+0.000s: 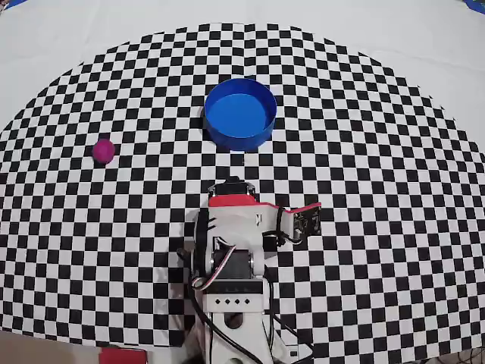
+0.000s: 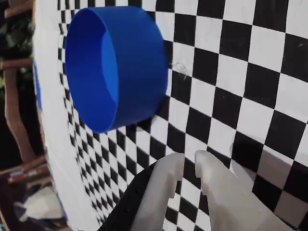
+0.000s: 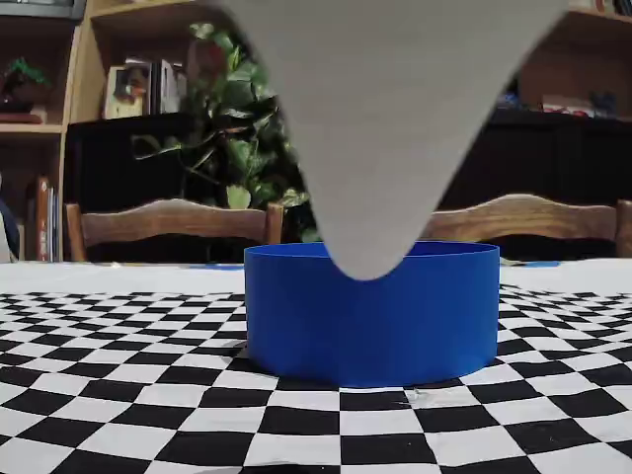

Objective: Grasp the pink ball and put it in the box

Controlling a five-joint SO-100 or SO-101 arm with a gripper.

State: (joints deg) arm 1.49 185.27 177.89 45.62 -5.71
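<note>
Blue box [image 1: 240, 114] empty, pink ball [image 1: 104, 151] well apart

A home dining or living room.
Behind the checkered table [image 3: 118, 415] stand wooden chairs [image 3: 173, 219], a leafy houseplant [image 3: 232, 138] and bookshelves [image 3: 89, 69].

Magenta-pink ball [image 1: 104, 151], bright-blue box [image 1: 239, 112], black-and-white checkered mat [image 1: 379, 152], whitish translucent claw [image 2: 189, 166].
</note>
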